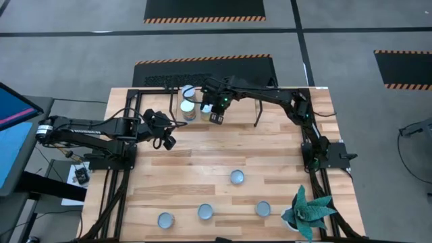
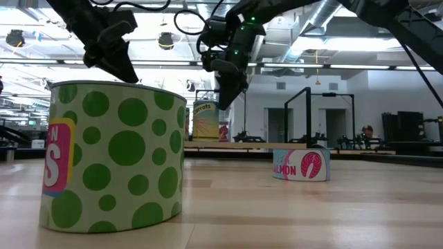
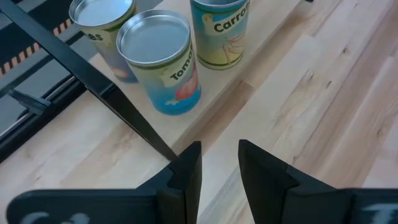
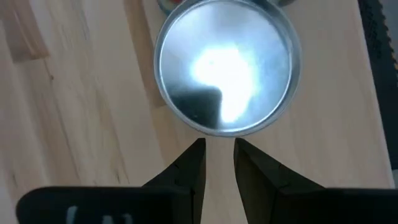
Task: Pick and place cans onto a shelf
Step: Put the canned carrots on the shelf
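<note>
Three cans stand upright on their bases on the shelf [image 1: 229,108] at the table's far side: one at the back [image 1: 189,91], a tomato can [image 1: 187,108] and a carrot can [image 1: 204,112]. They also show in the left wrist view, where the tomato can [image 3: 158,62] is nearest. My right gripper [image 1: 217,116] hovers above the shelf, fingers close together and empty, over a can's silvery top [image 4: 224,65]. My left gripper [image 1: 167,140] is raised left of the shelf, fingers close together and empty, pointing toward the cans. Several more cans stand on the table nearer the front, such as one can [image 1: 236,177].
Cans stand at the near side: one at the front left [image 1: 165,220], one beside it [image 1: 205,212] and one to the right [image 1: 262,208]. In the low view a green dotted can [image 2: 111,155] is close up and a salmon can [image 2: 301,164] farther off. A green spiky plant [image 1: 307,209] stands at the near right corner.
</note>
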You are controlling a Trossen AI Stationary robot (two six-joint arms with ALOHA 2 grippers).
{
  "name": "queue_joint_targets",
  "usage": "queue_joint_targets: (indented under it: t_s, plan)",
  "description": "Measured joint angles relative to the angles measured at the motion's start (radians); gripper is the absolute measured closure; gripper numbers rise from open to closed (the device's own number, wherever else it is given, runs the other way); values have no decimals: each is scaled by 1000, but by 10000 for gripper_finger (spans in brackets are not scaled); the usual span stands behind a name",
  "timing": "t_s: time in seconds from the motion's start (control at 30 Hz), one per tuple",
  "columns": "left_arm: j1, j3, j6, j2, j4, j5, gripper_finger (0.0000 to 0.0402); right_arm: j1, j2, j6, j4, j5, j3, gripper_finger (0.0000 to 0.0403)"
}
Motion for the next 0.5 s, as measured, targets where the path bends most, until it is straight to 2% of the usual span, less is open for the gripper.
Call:
queue_joint_targets:
  t_s: [0.5]
  plan:
    - [0, 0, -30, 0, 34, -1, 305, -27, 0, 18, 47, 3, 0, 295]
